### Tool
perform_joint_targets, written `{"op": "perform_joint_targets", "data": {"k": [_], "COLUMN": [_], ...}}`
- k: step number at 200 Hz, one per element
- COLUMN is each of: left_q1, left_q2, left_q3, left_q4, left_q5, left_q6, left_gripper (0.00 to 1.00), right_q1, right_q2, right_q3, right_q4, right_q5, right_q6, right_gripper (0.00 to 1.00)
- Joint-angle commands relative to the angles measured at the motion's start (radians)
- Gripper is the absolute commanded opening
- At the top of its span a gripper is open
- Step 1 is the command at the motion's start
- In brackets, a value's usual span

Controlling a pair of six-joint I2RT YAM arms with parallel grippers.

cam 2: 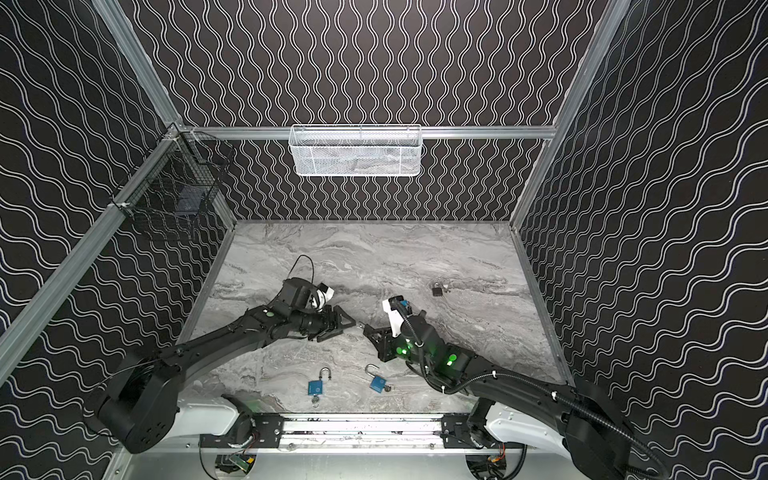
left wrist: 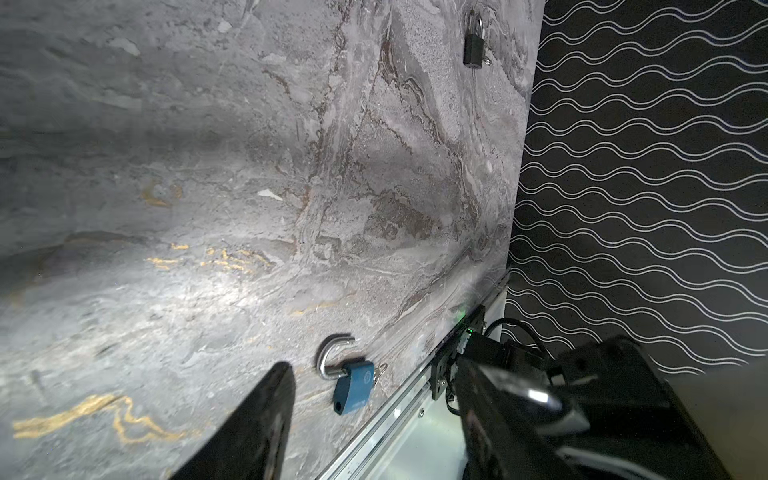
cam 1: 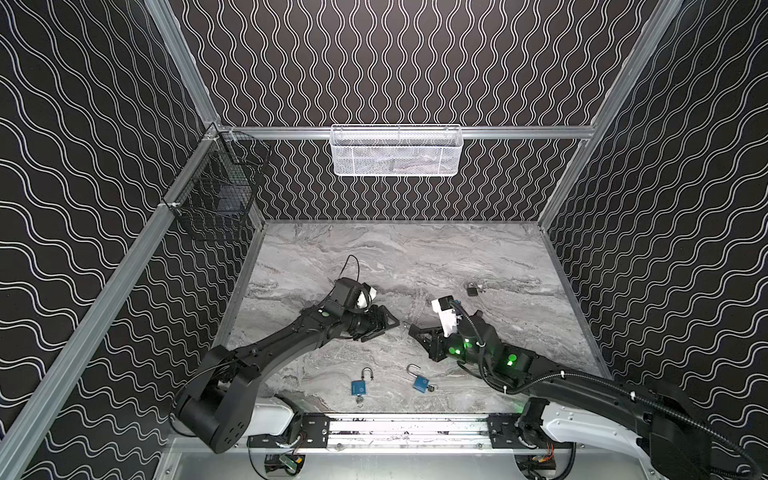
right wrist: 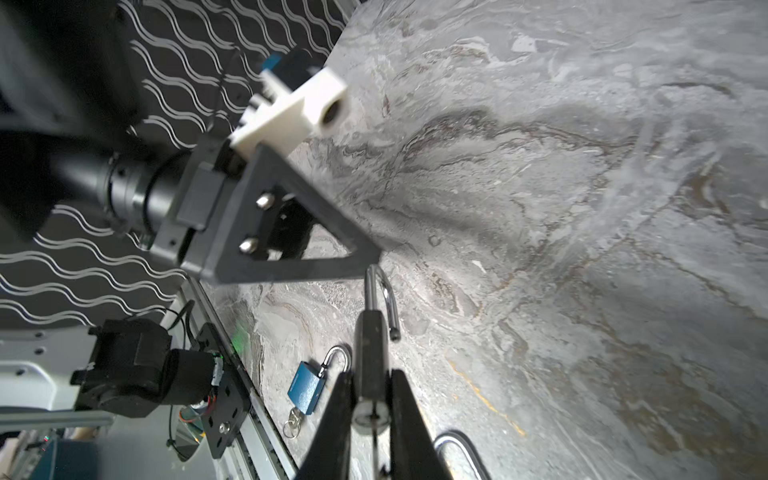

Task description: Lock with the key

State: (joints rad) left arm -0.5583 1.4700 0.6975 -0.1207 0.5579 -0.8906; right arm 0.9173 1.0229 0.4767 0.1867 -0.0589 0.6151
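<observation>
My right gripper (right wrist: 371, 399) is shut on the body of a dark grey padlock (right wrist: 371, 345), held above the table. Its silver shackle (right wrist: 384, 295) stands open and points toward my left gripper (cam 1: 384, 330). A thin key (right wrist: 375, 449), seen edge-on, appears to hang from the keyhole between my fingers. The left gripper (left wrist: 372, 368) is open and holds nothing. One of its triangular fingers (right wrist: 316, 249) reaches almost to the shackle's top. In both top views the two grippers meet tip to tip over the middle of the table, the right gripper (cam 2: 368, 330) facing the left gripper (cam 2: 343, 328).
Two blue padlocks (cam 1: 358, 387) (cam 1: 420, 382) with keys lie near the table's front edge; the right one has its shackle swung open. A small black padlock (cam 1: 472, 290) lies farther back right. A white basket (cam 1: 397, 151) and a black wire basket (cam 1: 216, 191) hang on the walls.
</observation>
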Motion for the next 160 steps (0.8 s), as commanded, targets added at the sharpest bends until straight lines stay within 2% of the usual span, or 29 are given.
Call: {"op": "perform_joint_targets", "data": {"k": [1, 30, 56, 88, 119, 140, 160], "left_q1": [0.001, 0.000, 0.000, -0.021, -0.057, -0.066, -0.069], "left_q2": [-0.066, -0.147, -0.150, -0.085, -0.034, -0.036, -0.035], "left_q3": [-0.043, -0.116, -0.159, -0.137, -0.109, -0.127, -0.122], "left_q4": [0.099, 0.272, 0.413, 0.470, 0.467, 0.526, 0.511], "left_q5": [-0.026, -0.008, 0.044, 0.120, 0.134, 0.139, 0.140], "left_q6": [0.027, 0.056, 0.074, 0.106, 0.131, 0.101, 0.104], "left_gripper": [0.68, 0.71, 0.71, 0.69, 0.67, 0.67, 0.65], "right_q1": [-0.032, -0.090, -0.127, -0.158, -0.172, -0.179, -0.190], "right_q2": [-0.033, -0.050, -0.052, -0.041, -0.005, 0.019, 0.039], "right_q3": [-0.026, -0.065, -0.090, -0.093, -0.087, -0.082, -0.083], "right_q4": [0.064, 0.092, 0.129, 0.158, 0.199, 0.218, 0.255], "right_q5": [-0.113, -0.227, -0.298, -0.352, -0.391, -0.404, -0.425], "right_q6": [0.046, 0.085, 0.117, 0.142, 0.163, 0.167, 0.178], "right_gripper": [0.00, 0.00, 0.00, 0.00, 0.00, 0.00, 0.00]}}
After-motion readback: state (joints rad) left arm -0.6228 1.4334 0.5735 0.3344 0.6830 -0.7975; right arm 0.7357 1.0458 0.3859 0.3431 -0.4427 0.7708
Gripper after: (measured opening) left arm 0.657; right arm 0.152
